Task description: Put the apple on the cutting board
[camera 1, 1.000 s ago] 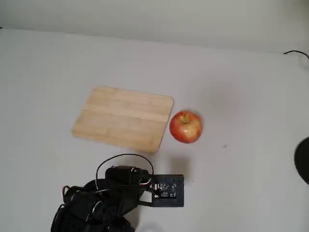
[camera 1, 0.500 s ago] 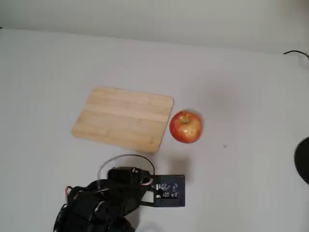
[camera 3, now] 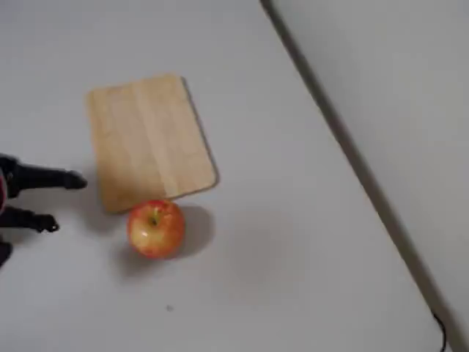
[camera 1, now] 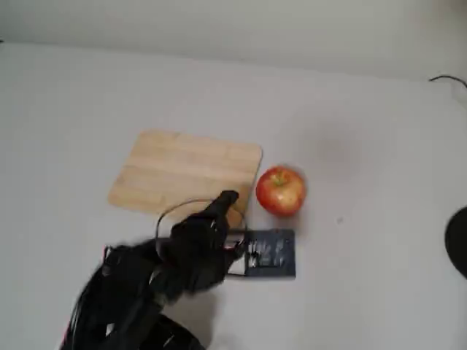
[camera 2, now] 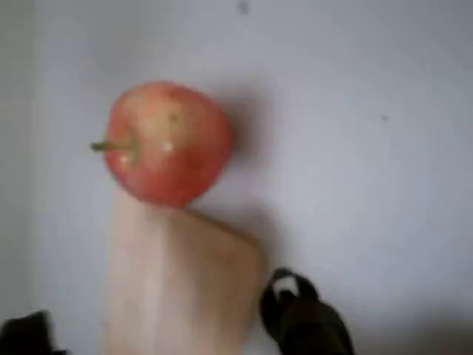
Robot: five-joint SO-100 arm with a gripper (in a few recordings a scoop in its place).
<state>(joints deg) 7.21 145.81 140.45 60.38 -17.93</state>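
Having swung forward toward the apple (camera 1: pixel 280 191), the end effector (camera 3: pixel 57 199) is spreading wide, empty, beside the cutting board (camera 1: pixel 185 178).

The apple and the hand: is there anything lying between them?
Only the cutting board's edge: in a fixed view, it and some bare white table separate the open hand from the apple.

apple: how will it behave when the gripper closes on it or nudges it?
The apple is round and sits free on the table beside the board, so a nudge would probably roll it. Its skin shows a highlight in the wrist view, so likely smooth and a bit slippery; grip across the widest part. It looks solid and should not deform.
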